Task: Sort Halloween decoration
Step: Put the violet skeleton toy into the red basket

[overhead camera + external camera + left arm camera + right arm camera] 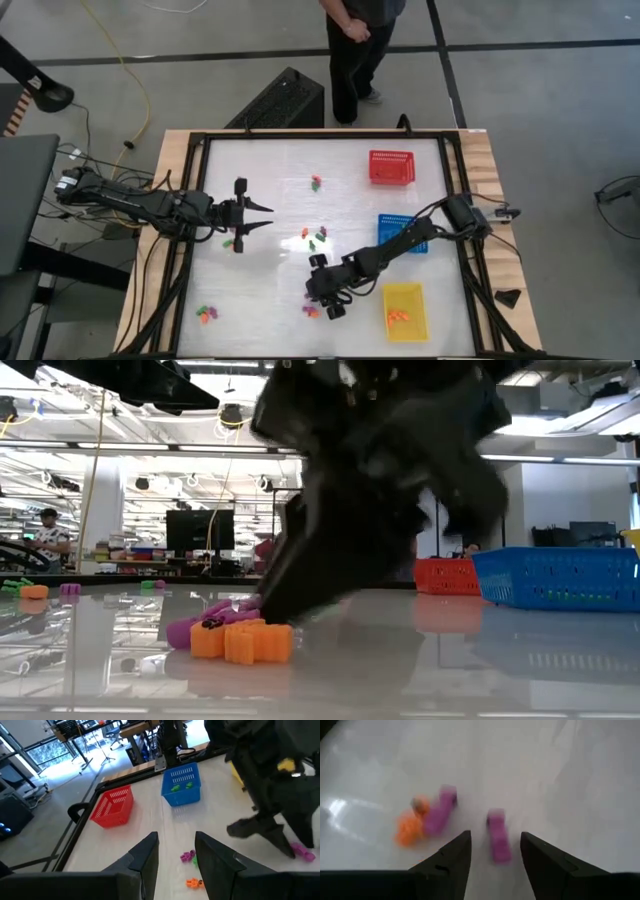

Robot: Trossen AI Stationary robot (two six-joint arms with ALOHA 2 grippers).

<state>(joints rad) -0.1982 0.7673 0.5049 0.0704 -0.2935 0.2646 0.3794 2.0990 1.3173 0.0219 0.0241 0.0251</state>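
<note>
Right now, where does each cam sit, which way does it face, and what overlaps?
High: overhead, straight down; both arms, left gripper, right gripper.
Low: table height, level across; right arm fills it, orange trinkets in front.
Left wrist: past its own open fingers toward red basket, blue basket.
Right wrist: down on purple trinket between its open fingers.
Shared: low and right wrist see that cluster.
</note>
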